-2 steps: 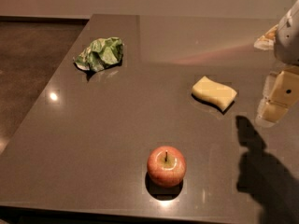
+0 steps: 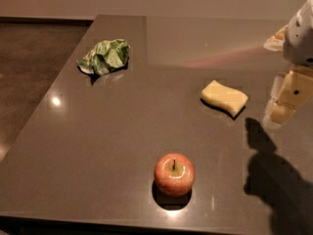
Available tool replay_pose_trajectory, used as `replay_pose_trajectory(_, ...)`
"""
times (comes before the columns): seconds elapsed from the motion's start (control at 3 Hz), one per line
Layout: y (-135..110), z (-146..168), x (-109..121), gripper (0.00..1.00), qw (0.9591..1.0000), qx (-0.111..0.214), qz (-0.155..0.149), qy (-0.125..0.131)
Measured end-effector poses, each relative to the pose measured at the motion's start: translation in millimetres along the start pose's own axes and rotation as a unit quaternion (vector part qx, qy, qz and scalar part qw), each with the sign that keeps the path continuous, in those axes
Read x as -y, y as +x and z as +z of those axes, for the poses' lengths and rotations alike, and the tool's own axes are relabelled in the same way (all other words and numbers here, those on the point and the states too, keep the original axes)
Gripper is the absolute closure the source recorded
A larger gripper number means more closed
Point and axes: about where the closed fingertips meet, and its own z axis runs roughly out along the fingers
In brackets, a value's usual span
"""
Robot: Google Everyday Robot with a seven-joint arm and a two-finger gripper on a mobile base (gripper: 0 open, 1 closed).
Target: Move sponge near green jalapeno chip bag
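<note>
The pale yellow sponge (image 2: 224, 97) lies flat on the dark table (image 2: 122, 131), right of centre. The crumpled green jalapeno chip bag (image 2: 105, 56) lies at the far left of the table, well apart from the sponge. My gripper (image 2: 287, 100) hangs at the right edge of the view, a little to the right of the sponge and above the table, holding nothing. Its shadow falls on the table below it.
A red apple (image 2: 174, 174) stands upright near the table's front edge, in front of the sponge and to its left. The table's left edge drops off to a brown floor (image 2: 29, 62). A wall runs along the back.
</note>
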Motion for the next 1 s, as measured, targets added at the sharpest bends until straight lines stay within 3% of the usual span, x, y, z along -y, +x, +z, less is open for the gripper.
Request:
replay_pose_trajectory(0.67,-11,61,54,0.00,0.9986,0.008,0.053,-0.007)
replay_pose_trajectory(1.0,-9,83,69,0.00,0.9969,0.006,0.077,-0.010)
